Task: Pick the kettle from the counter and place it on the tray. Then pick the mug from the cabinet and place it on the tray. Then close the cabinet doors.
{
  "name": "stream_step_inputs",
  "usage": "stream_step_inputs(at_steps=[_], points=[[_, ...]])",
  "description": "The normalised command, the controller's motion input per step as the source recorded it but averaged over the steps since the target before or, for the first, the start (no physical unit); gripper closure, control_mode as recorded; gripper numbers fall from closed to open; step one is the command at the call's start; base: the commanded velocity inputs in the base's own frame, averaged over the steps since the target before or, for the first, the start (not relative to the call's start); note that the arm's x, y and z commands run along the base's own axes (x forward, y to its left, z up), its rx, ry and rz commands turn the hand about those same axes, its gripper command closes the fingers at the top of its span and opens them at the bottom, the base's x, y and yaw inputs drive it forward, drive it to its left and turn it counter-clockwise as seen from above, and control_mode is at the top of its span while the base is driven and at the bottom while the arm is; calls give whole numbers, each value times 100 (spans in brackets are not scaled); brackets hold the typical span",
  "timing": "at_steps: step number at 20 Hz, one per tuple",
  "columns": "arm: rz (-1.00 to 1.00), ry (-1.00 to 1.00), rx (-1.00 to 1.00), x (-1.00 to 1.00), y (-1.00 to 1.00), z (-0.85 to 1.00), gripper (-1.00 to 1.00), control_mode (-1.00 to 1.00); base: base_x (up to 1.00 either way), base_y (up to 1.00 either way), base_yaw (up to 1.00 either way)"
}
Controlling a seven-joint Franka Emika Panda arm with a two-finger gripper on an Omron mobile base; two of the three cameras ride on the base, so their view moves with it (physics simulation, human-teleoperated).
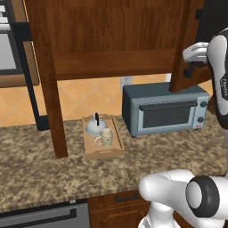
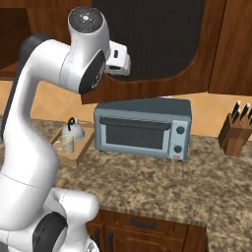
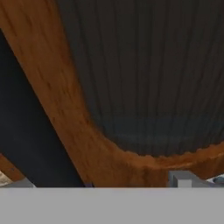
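Hand (image 2: 119, 63) spread wide and empty, close against the cabinet door (image 2: 162, 44).

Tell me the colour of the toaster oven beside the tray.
Blue-grey, with a dark glass door; the toaster oven shows best in the right base view.

Showing 1 kettle (image 1: 95, 126) and 1 mug (image 1: 106, 137), both sitting in 1 tray (image 1: 116, 133). 1 toaster oven (image 1: 165, 110) w/ 2 knobs standing on 1 counter (image 1: 40, 164). 1 knife block (image 2: 235, 133). 2 cabinet doors (image 1: 49, 84) hanging open. 1 wall outlet (image 1: 126, 82).
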Motion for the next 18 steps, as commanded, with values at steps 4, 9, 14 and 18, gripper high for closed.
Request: stream_step_inputs(at_steps=[4, 9, 14, 18], points=[[4, 0, -7, 80, 42, -61, -100, -100, 0, 0, 0], [3, -7, -11, 67, 40, -59, -100, -100, 0, 0, 0], [0, -10, -7, 86, 21, -34, -100, -100, 0, 0, 0], [0, -1, -4, 80, 4, -12, -100, -100, 0, 0, 0]])
